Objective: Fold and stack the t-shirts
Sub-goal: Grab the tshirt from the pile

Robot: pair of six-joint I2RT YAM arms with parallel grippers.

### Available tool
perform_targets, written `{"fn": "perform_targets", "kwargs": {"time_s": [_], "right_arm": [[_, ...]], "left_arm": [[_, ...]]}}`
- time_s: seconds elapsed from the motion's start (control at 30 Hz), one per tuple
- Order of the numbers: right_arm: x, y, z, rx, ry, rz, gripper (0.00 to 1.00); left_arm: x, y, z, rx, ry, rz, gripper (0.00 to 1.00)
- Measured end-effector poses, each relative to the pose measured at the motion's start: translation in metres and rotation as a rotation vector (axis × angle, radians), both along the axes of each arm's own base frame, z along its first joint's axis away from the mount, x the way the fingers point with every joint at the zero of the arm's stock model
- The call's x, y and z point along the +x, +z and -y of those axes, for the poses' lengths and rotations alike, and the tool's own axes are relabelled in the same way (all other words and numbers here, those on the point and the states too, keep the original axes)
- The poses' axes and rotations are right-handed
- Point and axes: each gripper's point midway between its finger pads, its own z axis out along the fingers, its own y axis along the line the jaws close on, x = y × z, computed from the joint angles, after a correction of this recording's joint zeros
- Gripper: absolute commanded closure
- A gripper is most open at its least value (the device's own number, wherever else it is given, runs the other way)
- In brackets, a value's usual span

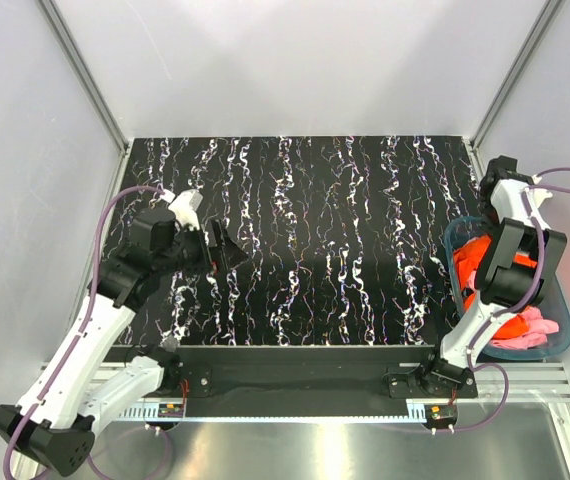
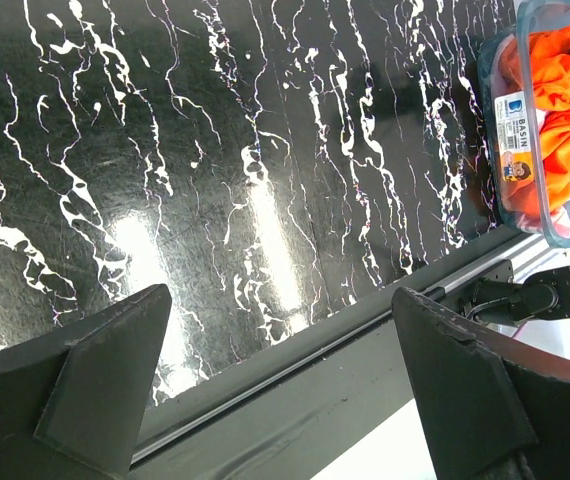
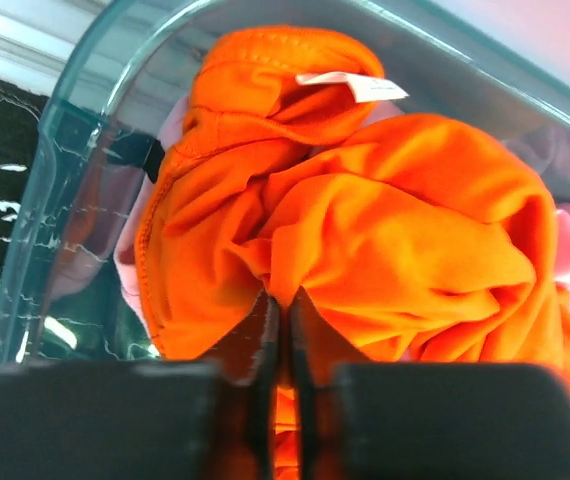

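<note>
Right claw [image 3: 283,305] is down inside the clear plastic basin [image 3: 75,130] at the counter's [image 1: 345,230] right edge, clenched on a thin fold of the crumpled orange t-shirt [image 3: 395,230], and that looks like a shallow bite, so the cloth could slip free on the lift. The pink t-shirt [image 1: 535,325] is bunched underneath and beside it, so it may snag and ride up too, or spill over the rim. The light basin could tip or drag if the fabric catches. Left claw [image 2: 280,350] hangs released over bare counter, well apart
</note>
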Motion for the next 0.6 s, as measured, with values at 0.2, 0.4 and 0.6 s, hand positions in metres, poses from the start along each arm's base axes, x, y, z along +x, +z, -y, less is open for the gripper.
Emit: {"fn": "perform_targets", "kwargs": {"time_s": [0.2,0.4,0.6], "right_arm": [[0.0,0.053,0.004,-0.06,-0.013,0.095,1.0],[0.021,0.21,0.012,-0.198,-0.016,0.466,1.0],[0.008,0.386,-0.02,-0.25,0.098,0.958,1.0]], "left_arm": [[0.002,-0.002,0.003,-0.009,0.007,-0.037,0.01],[0.001,-0.003,0.009,-0.042,0.011,-0.092,0.01],[-0.002,-0.003,0.02,-0.096,0.002,-0.172,0.01]]}}
